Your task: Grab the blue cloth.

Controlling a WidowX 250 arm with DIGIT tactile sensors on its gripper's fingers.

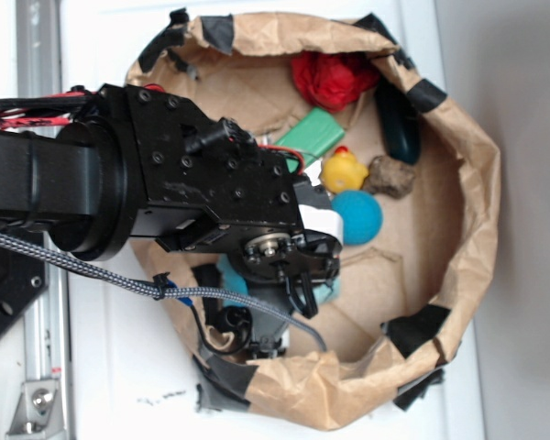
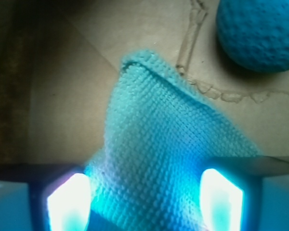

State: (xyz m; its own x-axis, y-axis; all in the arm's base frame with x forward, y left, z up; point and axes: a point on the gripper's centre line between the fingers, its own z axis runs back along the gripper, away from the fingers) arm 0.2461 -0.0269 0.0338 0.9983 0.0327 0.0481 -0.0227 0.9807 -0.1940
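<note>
gripper [image 2: 144, 202]: released – fingers [image 2: 67, 202] spread to either side of the cloth in the wrist view, cloth between them, no pinch yet
blue cloth [image 2: 168, 149]: flat on the paper floor right under the gripper, one corner pointing to the far side; in the exterior view only a teal sliver shows beneath the arm [image 1: 165, 183]
step in hand: final descent and close, by my read
how to do it well: go straight down until the fingers press the terry, then close – the weave should bunch into a fold; keep centred, don't drift toward the far corner where it thins out
blue ball [image 2: 260, 31]: far right, apart from the cloth; stay clear of it
paper bag [image 1: 458, 266]: crumpled rim all round; lift vertically to miss it
rubber duck [image 1: 342, 170]: further off beside the ball, not in the way
</note>
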